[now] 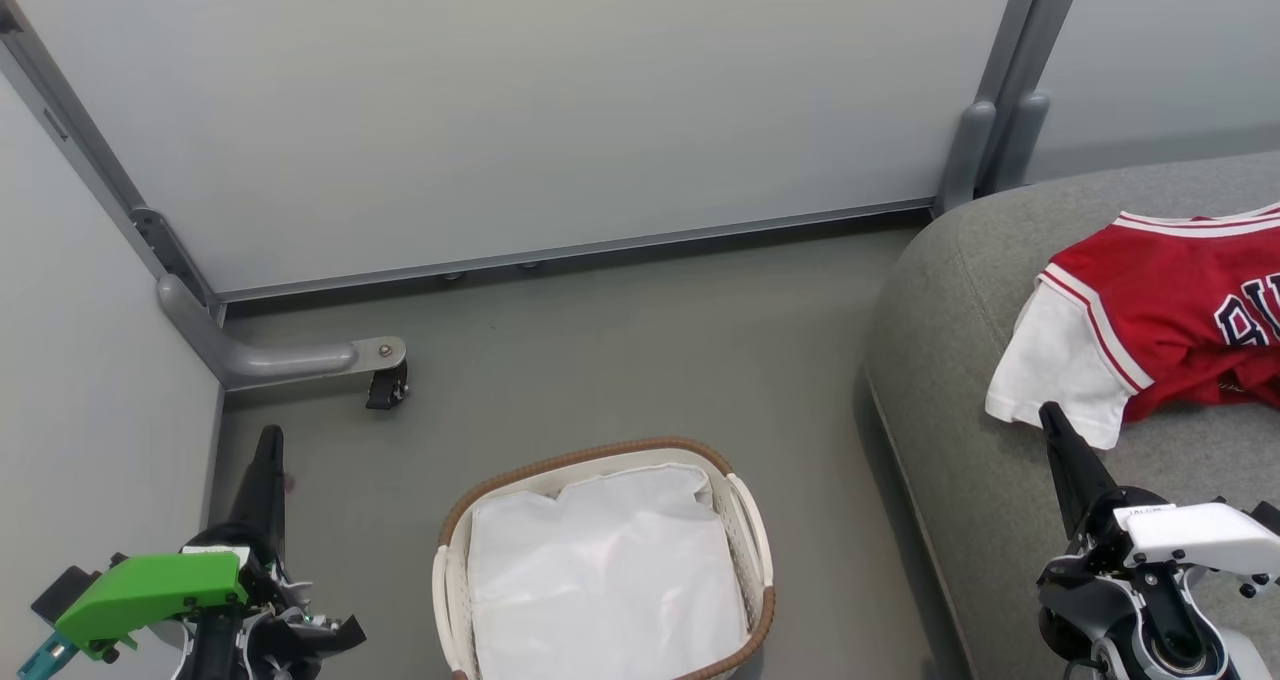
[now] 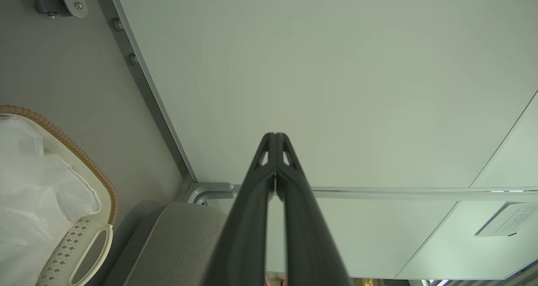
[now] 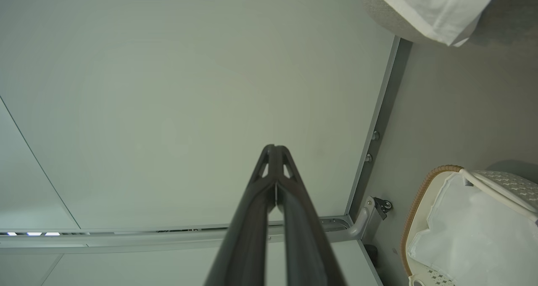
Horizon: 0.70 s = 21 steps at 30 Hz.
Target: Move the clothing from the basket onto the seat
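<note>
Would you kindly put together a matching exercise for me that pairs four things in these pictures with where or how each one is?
Things:
1. red jersey
2. basket
3. left pincer
4. white sheet

Places or states:
A. standing on the floor
B. shut, holding nothing
C. lying inside the basket
D. spread on the grey seat

Pairs: 1-D, 2-A, 3-B, 4-C.

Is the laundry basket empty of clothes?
Empty of red clothing: the basket shows just a white liner, and the jersey lies on the seat. Beneath the liner, cannot tell.
</note>
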Tool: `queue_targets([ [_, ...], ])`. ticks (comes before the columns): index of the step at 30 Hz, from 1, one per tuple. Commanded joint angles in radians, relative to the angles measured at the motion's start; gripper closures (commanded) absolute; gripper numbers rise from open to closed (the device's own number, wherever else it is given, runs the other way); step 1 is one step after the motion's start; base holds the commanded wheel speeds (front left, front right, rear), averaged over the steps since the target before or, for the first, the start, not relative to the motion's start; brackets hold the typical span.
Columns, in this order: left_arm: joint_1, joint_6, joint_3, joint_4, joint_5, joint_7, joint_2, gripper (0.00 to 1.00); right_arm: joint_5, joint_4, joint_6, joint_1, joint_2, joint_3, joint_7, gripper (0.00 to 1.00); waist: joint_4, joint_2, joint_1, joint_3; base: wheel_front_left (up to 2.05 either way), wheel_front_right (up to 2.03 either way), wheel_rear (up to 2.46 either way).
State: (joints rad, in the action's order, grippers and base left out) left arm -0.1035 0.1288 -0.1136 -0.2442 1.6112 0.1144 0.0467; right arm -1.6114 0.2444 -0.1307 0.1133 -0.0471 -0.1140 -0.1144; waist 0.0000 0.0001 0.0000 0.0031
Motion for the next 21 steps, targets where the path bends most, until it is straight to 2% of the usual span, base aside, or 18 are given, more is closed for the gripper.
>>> queue_targets([
  [1, -0.01, 0.004, -0.001, 0.001, 0.003, 0.003, 0.007, 1.0, -0.003, -0.002, 0.0, -0.011, -0.006, -0.002, -0.003, 1.0, 0.0, -0.0001, 0.0, 0.0, 0.0, 0.0, 0.0],
  [21, -0.01, 0.004, -0.001, 0.001, 0.003, 0.003, 0.007, 1.0, -0.003, -0.002, 0.0, -0.011, -0.006, -0.002, -0.003, 1.0, 0.0, -0.0001, 0.0, 0.0, 0.0, 0.0, 0.0],
])
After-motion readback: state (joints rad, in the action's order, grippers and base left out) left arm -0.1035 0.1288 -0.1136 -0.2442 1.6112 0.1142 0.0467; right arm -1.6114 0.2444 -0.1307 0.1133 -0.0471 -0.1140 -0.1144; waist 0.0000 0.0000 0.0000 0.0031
